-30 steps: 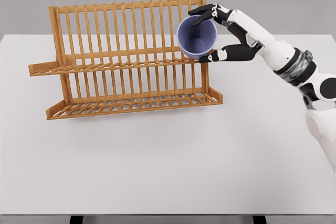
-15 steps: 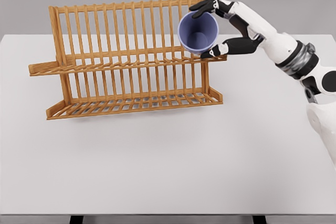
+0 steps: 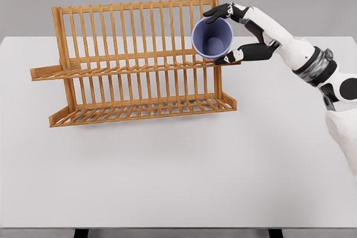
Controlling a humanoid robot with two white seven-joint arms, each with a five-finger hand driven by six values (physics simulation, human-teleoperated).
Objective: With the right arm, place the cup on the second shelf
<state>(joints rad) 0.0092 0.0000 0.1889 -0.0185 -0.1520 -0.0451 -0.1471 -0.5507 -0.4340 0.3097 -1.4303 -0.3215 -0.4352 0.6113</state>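
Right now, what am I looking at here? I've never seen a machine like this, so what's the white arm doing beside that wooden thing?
This is a simulated humanoid robot, seen from a camera on its own head, looking down at a white table. On the table stands a wooden dish rack with two slatted shelves. The white arm entering from the right ends in the right hand, a five-finger hand. It grips a purple cup, tipped so its opening faces the camera, at the right end of the rack's upper shelf. The other arm is out of view.
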